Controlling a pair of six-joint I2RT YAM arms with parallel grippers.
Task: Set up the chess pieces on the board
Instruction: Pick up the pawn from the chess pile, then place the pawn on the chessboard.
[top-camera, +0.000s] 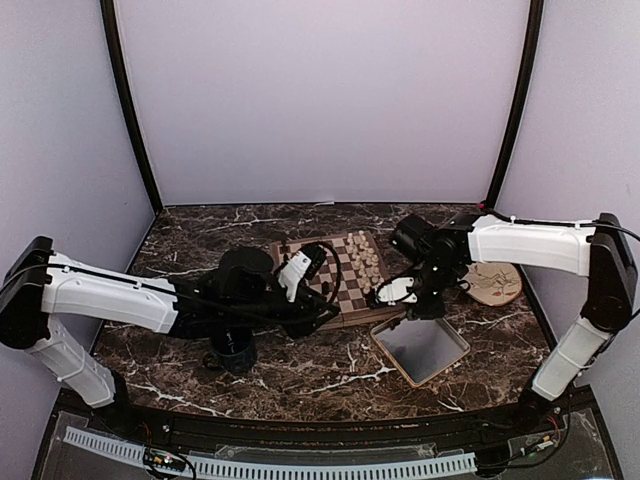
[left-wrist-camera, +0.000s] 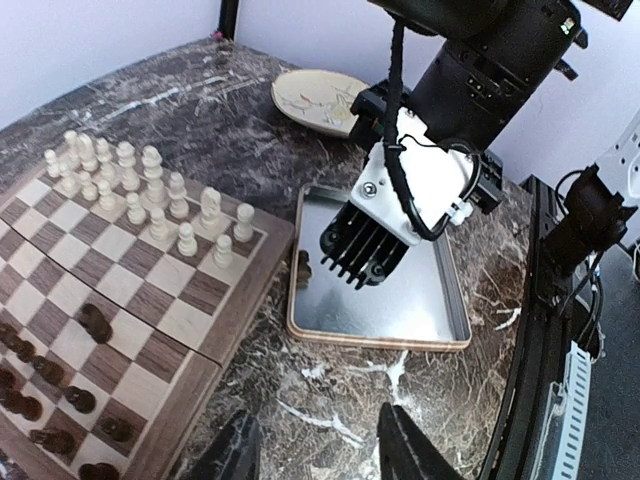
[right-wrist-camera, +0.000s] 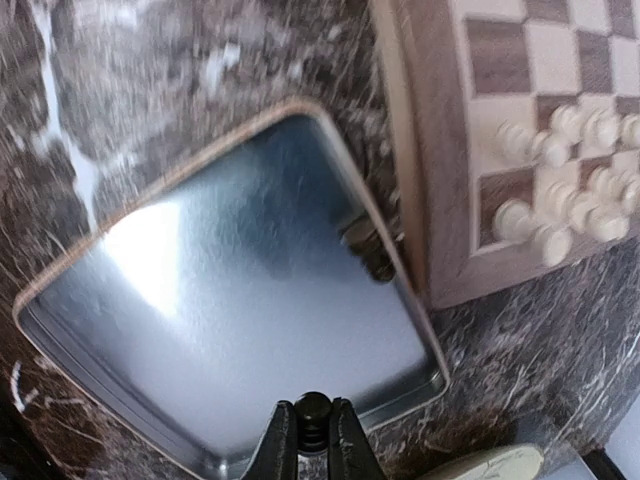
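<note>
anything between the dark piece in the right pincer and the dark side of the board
Yes. The dark piece, gripped by the right pincer, is over the tray. The cream pieces crowd the board edge nearest it, so it must go over them to reach the dark rows beyond.

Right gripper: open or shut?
Shut. The right gripper pinches a dark chess piece by its round head, over the tray; right wrist view shows it.

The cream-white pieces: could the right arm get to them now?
Probably: the right arm hangs over the tray beside the cream-white pieces, nothing between. But its jaws are shut on a dark piece.
</note>
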